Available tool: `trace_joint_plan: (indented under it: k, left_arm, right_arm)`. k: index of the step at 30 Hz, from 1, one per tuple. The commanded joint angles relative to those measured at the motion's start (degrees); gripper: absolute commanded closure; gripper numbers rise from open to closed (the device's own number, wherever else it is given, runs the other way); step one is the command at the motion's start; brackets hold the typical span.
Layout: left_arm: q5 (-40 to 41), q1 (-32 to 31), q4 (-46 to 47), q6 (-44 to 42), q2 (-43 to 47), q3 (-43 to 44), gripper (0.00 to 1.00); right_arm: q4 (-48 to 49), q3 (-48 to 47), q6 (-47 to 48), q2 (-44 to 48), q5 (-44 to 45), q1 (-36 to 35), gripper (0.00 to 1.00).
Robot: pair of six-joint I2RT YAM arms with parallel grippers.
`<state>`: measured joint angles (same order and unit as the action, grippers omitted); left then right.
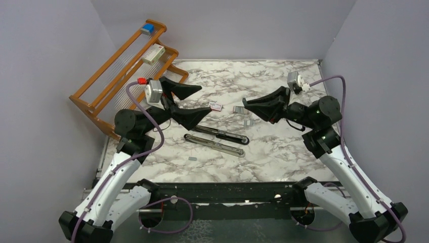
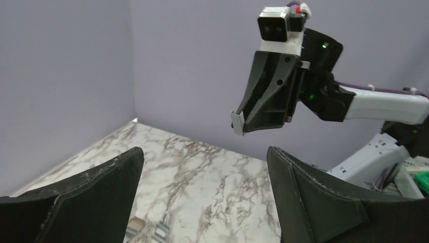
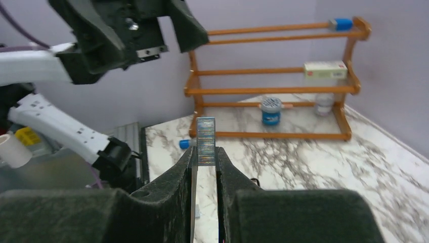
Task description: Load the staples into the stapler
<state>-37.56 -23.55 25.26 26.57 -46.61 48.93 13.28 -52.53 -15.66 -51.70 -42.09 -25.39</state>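
When the overhead view was read from its left edge, an orange wooden slatted rack was seen in the upper left. Just right of it, left of centre, the left claw was held above the white-and-grey marbled table, its black fingers spread wide and nothing between them. At the centre of the frame the slim black stapler was laid open on the table, its two long halves side by side; no staples could be made out in it. A small red-and-white packet was lying just above it in the frame. Right of centre, the right claw was raised clear of the table and narrowly closed on a short silver-grey strip of staples, which was gripped by its lower part and stood upright in the right wrist view. The carrying step was judged to be in hand, with loading not yet done. For the next move, the strip would need to be brought leftward to the open left claw and handed over in the air.
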Motion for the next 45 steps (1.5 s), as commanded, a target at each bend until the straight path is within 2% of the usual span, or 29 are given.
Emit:
trace_joint_plan:
  k: [1, 4, 7, 11, 19, 22, 27, 29, 31, 45]
  left_arm:
    - [-10.19, -5.32, 16.64, -0.54, -2.31, -1.00, 0.08]
    - [-10.32, -12.42, 18.03, -5.84, -4.40, -0.11, 0.14]
    - [-10.47, -16.44, 18.88, -8.12, -8.07, 1.00, 0.18]
    - [-9.31, -18.91, 19.84, -9.14, -11.37, 2.45, 0.23]
    - [-4.92, -21.25, 20.58, -8.52, -14.59, 3.82, 0.25]
    - [-4.88, -22.61, 20.85, -8.03, -15.70, 4.64, 0.28]
    - [-4.75, -24.47, 21.27, -8.41, -16.22, 5.08, 0.39]
    - [-4.46, -24.82, 21.28, -8.47, -16.46, 5.07, 0.50]
    - [-4.28, -24.96, 21.28, -8.30, -16.77, 5.06, 0.55]
    - [-2.70, -25.84, 21.34, -7.50, -17.79, 6.28, 0.51]
  right_arm:
    - [9.58, -0.73, -4.97, 1.64, -11.33, 0.26, 0.81]
    - [12.59, -0.37, -6.60, 1.69, -15.06, 0.25, 0.80]
    - [13.46, 0.18, -6.05, 1.78, -16.93, 0.25, 0.80]
    - [13.39, 1.01, -4.93, 3.33, -17.81, 0.25, 0.80]
    - [12.85, 1.12, -4.19, 4.68, -19.07, 0.26, 0.80]
    - [13.29, 1.50, -4.39, 4.62, -19.00, 0.26, 0.80]
    - [13.95, 1.81, -4.68, 4.43, -18.76, 0.25, 0.80]
    - [14.35, 1.82, -4.91, 4.44, -18.65, 0.25, 0.80]
    - [14.74, 1.80, -5.17, 4.49, -18.68, 0.25, 0.80]
    - [14.90, 1.43, -5.67, 4.18, -20.59, 0.25, 0.80]
